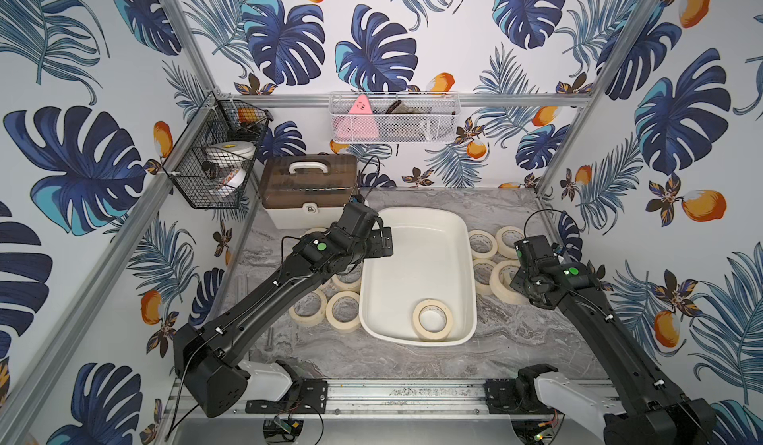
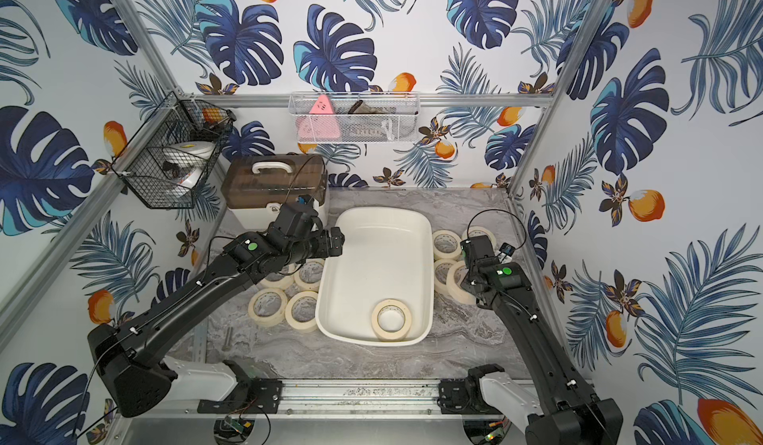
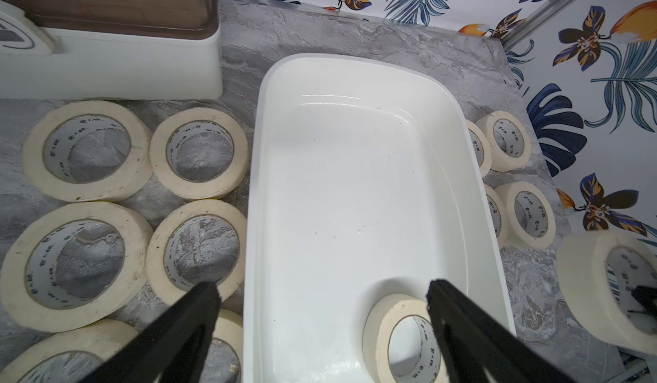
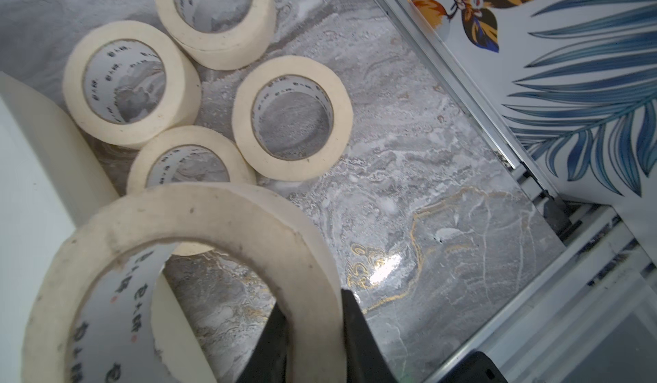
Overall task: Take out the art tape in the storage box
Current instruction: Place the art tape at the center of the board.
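Note:
The cream-white storage box (image 1: 417, 257) (image 2: 371, 257) (image 3: 355, 185) sits mid-table. One roll of art tape (image 1: 418, 324) (image 2: 375, 321) (image 3: 380, 328) lies flat in its near corner. My left gripper (image 1: 382, 244) (image 2: 334, 242) (image 3: 321, 287) hangs open over the box's left rim, with nothing between its fingers. Right of the box, my right gripper (image 1: 518, 273) (image 4: 313, 299) is shut on the wall of a tilted roll (image 1: 501, 284) (image 4: 199, 207) held above the table. Several other rolls lie flat to the left (image 1: 342, 311) and right (image 1: 483, 244) of the box.
A white case with a brown lid (image 1: 307, 187) stands behind the left rolls. A black wire basket (image 1: 214, 158) hangs on the left frame and a white mesh basket (image 1: 392, 121) on the back wall. A metal rail (image 1: 404, 397) runs along the front edge.

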You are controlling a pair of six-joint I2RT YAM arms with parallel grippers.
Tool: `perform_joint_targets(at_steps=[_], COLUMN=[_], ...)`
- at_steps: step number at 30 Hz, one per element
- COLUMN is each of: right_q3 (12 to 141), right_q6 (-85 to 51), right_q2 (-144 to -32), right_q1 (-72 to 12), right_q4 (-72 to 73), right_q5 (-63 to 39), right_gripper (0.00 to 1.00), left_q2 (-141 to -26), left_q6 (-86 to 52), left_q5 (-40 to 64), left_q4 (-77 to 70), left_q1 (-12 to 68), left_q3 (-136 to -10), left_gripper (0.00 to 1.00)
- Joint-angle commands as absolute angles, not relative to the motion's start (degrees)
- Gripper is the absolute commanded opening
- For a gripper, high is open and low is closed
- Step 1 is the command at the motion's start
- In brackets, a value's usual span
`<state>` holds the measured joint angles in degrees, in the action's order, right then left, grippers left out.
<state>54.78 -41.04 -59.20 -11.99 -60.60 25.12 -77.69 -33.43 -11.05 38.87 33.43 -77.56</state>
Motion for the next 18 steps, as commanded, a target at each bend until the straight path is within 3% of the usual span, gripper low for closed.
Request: perform_joint_targets(at_steps=[1, 18], right_q3=[52.1, 38.5], right_q6=[-45.0, -49.7], right_q2=[-57.0, -58.5], right_q1=[-12.0, -12.6], right_q4=[-62.9, -50.9], right_q5=[25.0, 14.7], right_gripper=[0.0, 0.0], left_q2=[-77.2, -77.6], left_q6=[-31.4, -30.6], left_q5=[-10.2, -6.4], left_q4=[40.8, 41.1], left_q1=[31.6, 26.6], left_q3=[-78.1, -76.7], left_gripper=[0.99, 0.99])
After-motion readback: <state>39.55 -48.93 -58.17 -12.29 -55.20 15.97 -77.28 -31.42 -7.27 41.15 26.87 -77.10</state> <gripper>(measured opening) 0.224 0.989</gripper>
